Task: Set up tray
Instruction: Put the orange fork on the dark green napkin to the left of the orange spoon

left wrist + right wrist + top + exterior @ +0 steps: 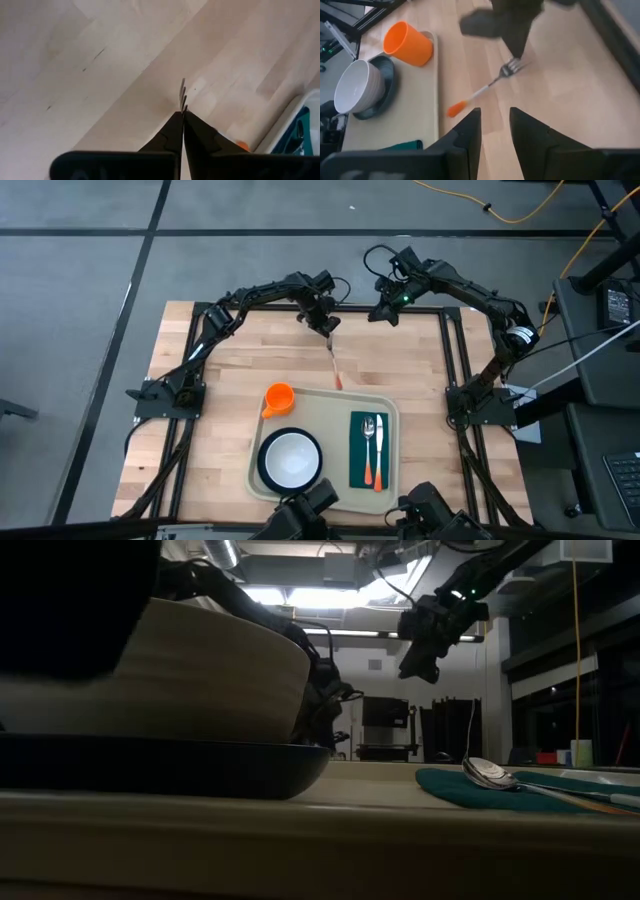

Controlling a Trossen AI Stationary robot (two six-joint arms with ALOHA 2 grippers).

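Note:
The beige tray (330, 405) lies at the table's near middle. It carries an orange cup (277, 398), a white bowl on a dark plate (291, 459) and a green napkin (357, 455) with a spoon (367, 432) and an orange-handled utensil (378, 465). Beyond the tray's far rim, a fork with an orange handle end (485, 90) runs from that rim toward the far edge. My left gripper (328, 330) is shut on its head. My right gripper (495, 125) hangs open above the table's far right part, holding nothing. My left gripper pinches the fork at its head, just behind the tines (183, 92), between its two shut fingers (172, 127). The tines stick out past the fingertips. The fingers slant down from the far side. The fork slopes away from them, its orange end (455, 109) by the tray's far rim.
Bare wooden table (230, 360) stretches to the left of the fork and along the far edge. A black frame (445, 340) runs along the table's sides. The right arm (470, 295) reaches in over the far right corner.

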